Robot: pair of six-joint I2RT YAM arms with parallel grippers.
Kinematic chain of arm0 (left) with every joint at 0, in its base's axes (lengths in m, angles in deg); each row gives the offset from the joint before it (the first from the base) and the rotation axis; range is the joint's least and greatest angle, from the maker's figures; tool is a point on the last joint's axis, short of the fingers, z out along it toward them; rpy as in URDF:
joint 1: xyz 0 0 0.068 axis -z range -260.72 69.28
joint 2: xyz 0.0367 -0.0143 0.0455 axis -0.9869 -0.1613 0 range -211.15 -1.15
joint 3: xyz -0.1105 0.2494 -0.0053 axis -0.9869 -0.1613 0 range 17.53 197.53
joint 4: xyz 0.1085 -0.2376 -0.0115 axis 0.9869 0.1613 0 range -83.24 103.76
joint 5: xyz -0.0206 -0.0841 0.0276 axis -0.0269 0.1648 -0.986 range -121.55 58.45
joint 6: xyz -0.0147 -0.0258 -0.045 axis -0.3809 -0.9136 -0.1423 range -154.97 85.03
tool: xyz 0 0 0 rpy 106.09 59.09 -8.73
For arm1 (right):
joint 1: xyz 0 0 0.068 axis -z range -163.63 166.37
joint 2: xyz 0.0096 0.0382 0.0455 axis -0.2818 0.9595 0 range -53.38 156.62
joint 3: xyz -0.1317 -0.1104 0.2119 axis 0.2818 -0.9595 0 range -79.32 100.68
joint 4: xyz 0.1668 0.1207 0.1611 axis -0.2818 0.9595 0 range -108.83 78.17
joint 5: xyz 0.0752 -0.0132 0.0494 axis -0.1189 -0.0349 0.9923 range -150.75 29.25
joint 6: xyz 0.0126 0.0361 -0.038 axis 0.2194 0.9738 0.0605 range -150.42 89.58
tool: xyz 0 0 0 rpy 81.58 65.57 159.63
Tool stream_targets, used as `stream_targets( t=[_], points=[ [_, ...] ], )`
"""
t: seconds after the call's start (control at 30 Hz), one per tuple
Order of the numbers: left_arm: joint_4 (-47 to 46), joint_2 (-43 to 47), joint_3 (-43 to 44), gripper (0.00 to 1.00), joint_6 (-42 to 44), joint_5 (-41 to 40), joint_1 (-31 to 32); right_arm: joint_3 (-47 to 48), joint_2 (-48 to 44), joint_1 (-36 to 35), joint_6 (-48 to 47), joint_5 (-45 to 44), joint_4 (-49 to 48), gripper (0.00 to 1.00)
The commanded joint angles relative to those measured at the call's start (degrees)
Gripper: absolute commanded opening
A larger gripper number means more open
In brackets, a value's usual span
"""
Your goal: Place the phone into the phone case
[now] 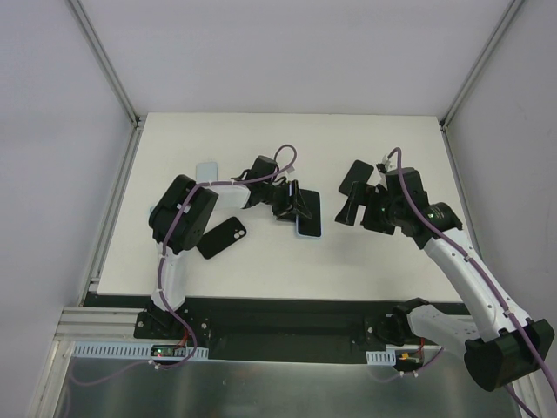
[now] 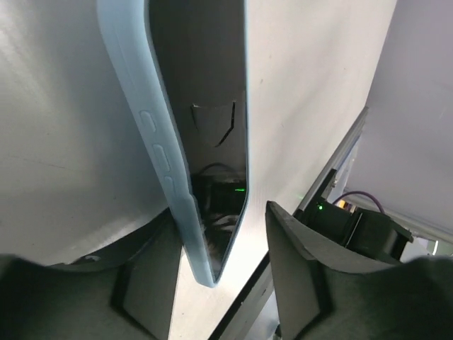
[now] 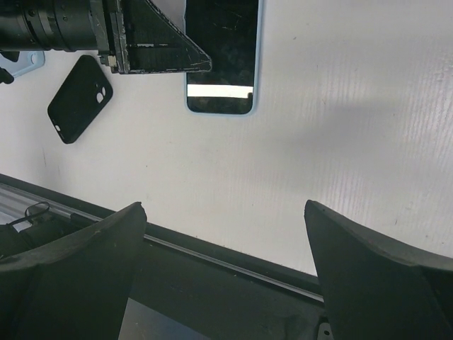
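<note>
Two fingers (image 2: 301, 276) of the left gripper (image 2: 221, 237) stand apart with the rounded end of the phone (image 2: 212, 78) in the gap between them. The finger on the right of the wrist view is clear of it, with a strip of table showing between. I cannot tell whether the other finger touches the pale blue case (image 2: 157, 142). That case wraps the phone's edge, its side buttons turned toward the wrist camera.

From above, the phone lies flat and screen up near the middle of the white table (image 1: 261, 274). The left gripper's fingers reach over its far left part and hide that corner.

At the phone's 3 o'clock the right gripper (image 3: 225, 212) hangs with its fingers spread wide, holding nothing. A stretch of table lies between it and the phone. At 2 o'clock, just beside that gripper, is one dark flat shape (image 1: 355, 178). I cannot tell whether it lies on the table or belongs to the gripper.

At 9 o'clock, well apart from the phone, lies one black case (image 1: 221, 238), back up, with its camera openings at the far end. At 10 o'clock one pale blue piece (image 1: 206, 171) shows past the left arm (image 1: 187, 213), which covers most of it. Too little shows to tell what it is.

Counted: two arms, one phone, one pale blue case around it, one black case, two pale blue pieces and one unclear dark shape.
</note>
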State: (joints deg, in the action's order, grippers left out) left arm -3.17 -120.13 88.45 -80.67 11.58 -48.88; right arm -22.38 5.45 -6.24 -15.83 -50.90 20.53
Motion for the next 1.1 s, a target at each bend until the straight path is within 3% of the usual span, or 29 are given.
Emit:
stream_targets(
  t=[0.0,0.23,0.3,0.4,0.57,0.67,0.93,1.07],
  points=[
    [0.8,3.4,-0.7,0.51,1.7,-2.0,0.1,2.7,0.1,0.4,-1.0,1.7,1.1,0.96],
    [7.0,12.3,-3.0,0.68,4.6,-7.3,-0.9,1.6,0.2,0.5,0.1,0.7,1.8,0.96],
    [8.5,14.9,-3.7,0.85,5.5,-9.5,-1.1,0.7,0.1,0.5,0.3,-1.0,2.3,0.96],
    [11.0,20.0,-5.9,0.99,6.8,-12.8,-1.9,0.0,0.5,0.4,0.4,-3.6,2.6,0.96],
    [15.2,29.1,-10.4,0.99,9.5,-19.9,-2.8,1.3,2.8,0.5,1.1,-9.7,2.2,0.96],
    [18.4,35.0,-13.9,0.99,13.1,-25.3,-3.0,5.1,7.2,0.5,3.2,-20.5,2.7,0.96],
    [23.7,51.3,-24.1,0.99,18.8,-36.9,-3.1,22.0,32.2,1.1,1.1,-34.7,4.7,0.96],
    [23.4,57.5,-26.7,0.99,17.5,-38.3,-2.7,30.2,41.9,1.8,3.4,-35.9,3.7,0.96]
  ],
)
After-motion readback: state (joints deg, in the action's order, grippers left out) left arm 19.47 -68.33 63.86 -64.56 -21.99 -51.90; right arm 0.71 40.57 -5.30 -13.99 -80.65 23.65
